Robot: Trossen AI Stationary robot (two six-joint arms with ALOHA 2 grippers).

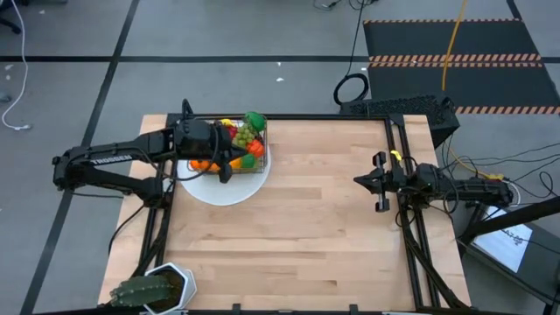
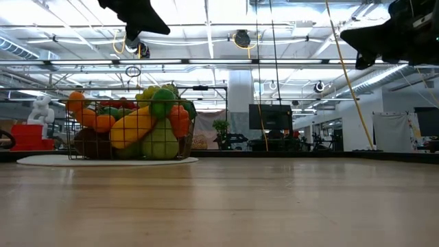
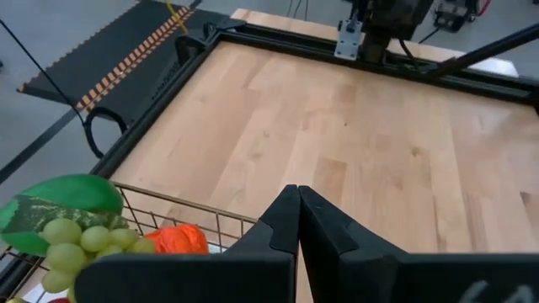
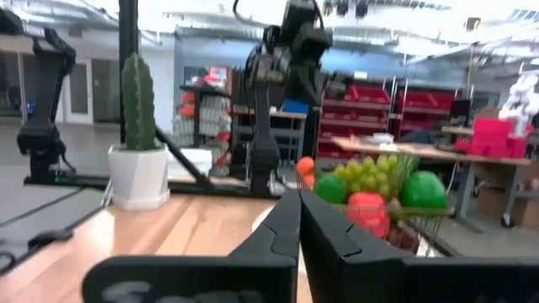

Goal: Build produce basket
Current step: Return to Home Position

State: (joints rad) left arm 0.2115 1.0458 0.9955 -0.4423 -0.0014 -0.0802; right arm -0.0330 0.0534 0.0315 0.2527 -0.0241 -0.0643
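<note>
High view: noting wire basket (image 3: pixel 181 204) heaped with produce (image 1: pixel 249 131) on white plate (image 1: pixel 227 188), far-left of surface (image 1: pixel 306 219). Judging it light, stiff, tippable; advising rim-wire grip. Finding left end effector (image 3: pixel 297 192) above it, right end effector (image 4: pixel 298 195) well apart, both pinched together, empty.

Light wood tabletop (image 1: pixel 306 219), bordered by a black metal frame (image 1: pixel 324 117). In the high view a round white plate (image 1: pixel 219 194) lies toward the tabletop's upper left corner. A spiky green plant in a white angular pot (image 1: pixel 153 290) stands at the lower left corner, well apart from the plate. On the grey floor (image 1: pixel 70 87) lies a black mat with orange-striped borders (image 1: pixel 411 39). A yellow cable (image 1: pixel 454 39) crosses the mat, and a coiled black cable (image 1: pixel 351 88) lies near it. In the right wrist view, red storage bins (image 4: pixel 438 99) sit on shelves in the room behind.
</note>
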